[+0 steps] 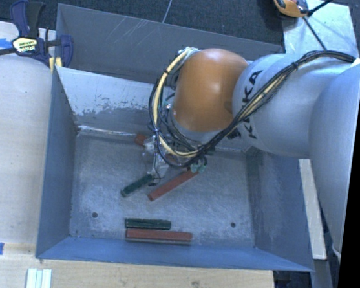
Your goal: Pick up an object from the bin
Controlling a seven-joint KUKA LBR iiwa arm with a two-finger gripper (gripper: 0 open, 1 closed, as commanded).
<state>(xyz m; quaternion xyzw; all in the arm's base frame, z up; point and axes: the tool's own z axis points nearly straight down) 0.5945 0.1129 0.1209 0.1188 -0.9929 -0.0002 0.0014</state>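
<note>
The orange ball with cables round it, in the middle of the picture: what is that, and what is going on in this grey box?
That is an orange cover on the wrist of a robot arm, which reaches in from the right. The camera looks down from above, a little to one side. Below the cover is the gripper, the arm's hand, low in the middle of a grey metal bin. Right beside it lie a dark green stick and a reddish-brown stick, both slanted. Near the front wall two more lie side by side: a dark green bar and a reddish-brown bar. The job is to pick one thing up; whether anything is gripped I cannot tell.
</note>
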